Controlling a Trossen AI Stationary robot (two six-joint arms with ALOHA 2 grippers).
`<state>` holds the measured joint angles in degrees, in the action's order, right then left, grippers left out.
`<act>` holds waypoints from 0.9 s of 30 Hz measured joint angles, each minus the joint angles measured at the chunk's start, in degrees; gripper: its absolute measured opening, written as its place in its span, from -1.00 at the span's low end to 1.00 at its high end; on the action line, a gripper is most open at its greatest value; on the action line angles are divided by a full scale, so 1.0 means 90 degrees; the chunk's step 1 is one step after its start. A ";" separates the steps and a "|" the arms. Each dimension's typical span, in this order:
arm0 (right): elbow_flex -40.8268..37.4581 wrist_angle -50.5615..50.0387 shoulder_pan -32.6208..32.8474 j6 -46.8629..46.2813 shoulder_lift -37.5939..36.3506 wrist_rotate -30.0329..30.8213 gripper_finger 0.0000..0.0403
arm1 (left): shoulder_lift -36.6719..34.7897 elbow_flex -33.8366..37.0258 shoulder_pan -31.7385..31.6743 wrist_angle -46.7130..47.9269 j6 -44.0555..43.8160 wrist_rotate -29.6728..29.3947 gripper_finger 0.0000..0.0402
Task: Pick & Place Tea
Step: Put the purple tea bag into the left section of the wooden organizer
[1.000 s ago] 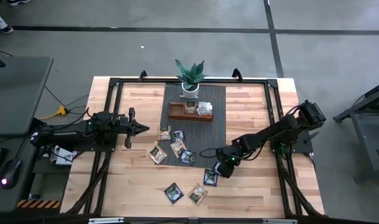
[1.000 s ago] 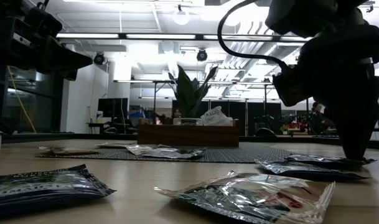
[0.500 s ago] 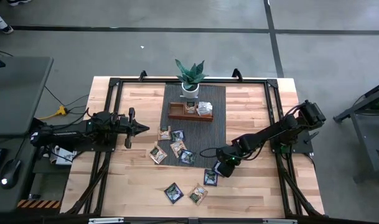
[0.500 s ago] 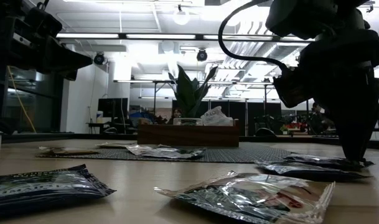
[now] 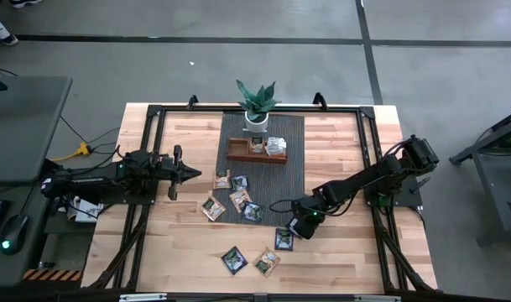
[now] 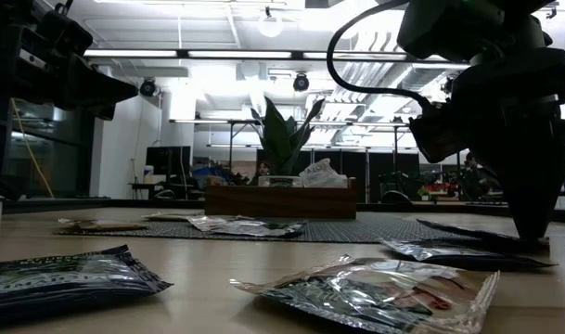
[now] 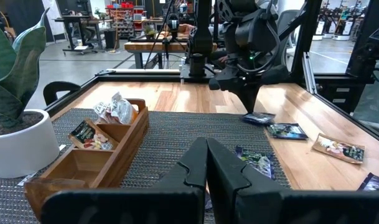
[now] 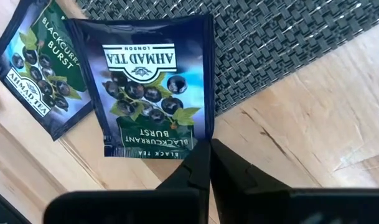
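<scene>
A dark navy tea sachet (image 8: 153, 87) fills the upper centre of the right wrist view, printed with green leaves, black berries and white lettering on a green band. A matching sachet (image 8: 41, 74) lies at upper left. Beneath them is a grey woven mat (image 8: 289, 43) and pale wood table (image 8: 313, 137). In the left wrist view, a brown wooden tray (image 7: 96, 158) sits lower left beside a white pot (image 7: 21, 146).

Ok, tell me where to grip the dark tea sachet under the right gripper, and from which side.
Take the dark tea sachet by its bottom edge, where the right gripper is already closed, coming straight down from above. It lies flat, partly on the woven mat and partly on the wooden table, so only a thin free edge gives a hold. A second sachet lies close beside it; avoid that side.
</scene>
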<state>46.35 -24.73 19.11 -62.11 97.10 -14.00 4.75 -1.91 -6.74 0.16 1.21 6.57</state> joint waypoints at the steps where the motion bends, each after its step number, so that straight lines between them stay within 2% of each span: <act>1: 0.0000 0.0005 0.0000 0.0000 0.0002 -0.0007 -0.98 | -0.0001 -0.0001 0.0000 -0.0001 0.0000 0.0000 -1.00; 9: 0.0149 -0.0220 0.0008 0.0066 -0.0088 0.0106 -1.00 | -0.0002 0.0000 0.0000 0.0000 0.0000 0.0002 -1.00; 19: 0.1714 -0.2785 0.0019 0.0739 -0.0175 0.0881 -1.00 | -0.0001 -0.0001 -0.0001 -0.0001 0.0000 0.0002 -1.00; 27: 0.2817 -0.4024 -0.0014 0.1208 -0.0089 0.1363 -1.00 | 0.0000 0.0000 0.0000 -0.0002 0.0000 0.0002 -1.00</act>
<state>71.70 -60.95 18.98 -51.23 96.30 -1.73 4.75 -1.92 -6.74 0.14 1.21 6.59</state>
